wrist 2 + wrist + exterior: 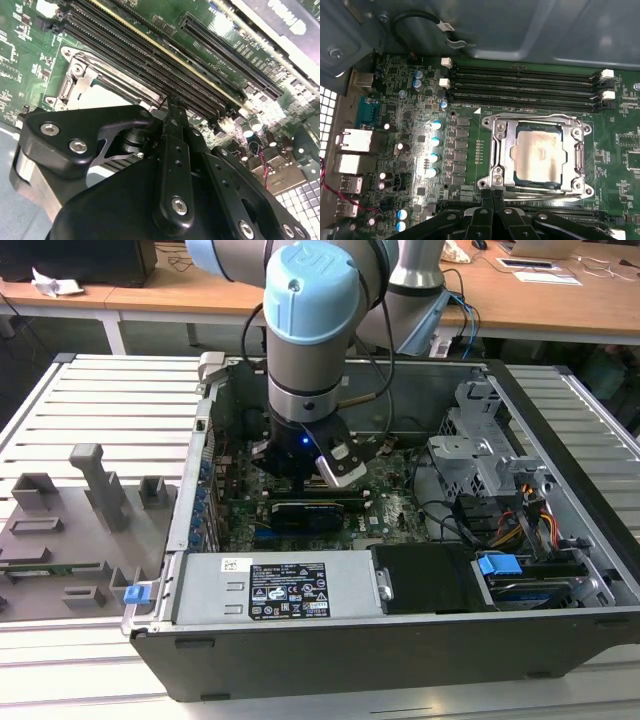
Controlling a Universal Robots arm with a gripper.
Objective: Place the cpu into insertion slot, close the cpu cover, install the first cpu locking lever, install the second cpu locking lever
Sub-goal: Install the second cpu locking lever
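In the first wrist view the cpu (538,156), a flat square chip with a silver-grey top, lies seated in the insertion slot (488,122) on the green board. The cpu cover (502,145), a metal frame, lies flat around the chip, which shows through its cut-out. My gripper (492,194) is shut with nothing between its fingers; its tips hover at the socket's corner, just off the cover's edge. In the second wrist view my gripper (172,104) hides most of the socket, and a corner of the cpu cover (85,80) shows beside it. In the exterior view my gripper (300,468) reaches down inside the computer case. I cannot tell how the locking levers stand.
Long memory slots (520,85) run along two opposite sides of the socket. Capacitors (435,150) and rear ports (354,150) stand on a third side. In the exterior view a black card (305,510), the power supply (275,590) and a drive cage (480,445) crowd the case; a grey fixture tray (70,530) lies on the exterior view's left.
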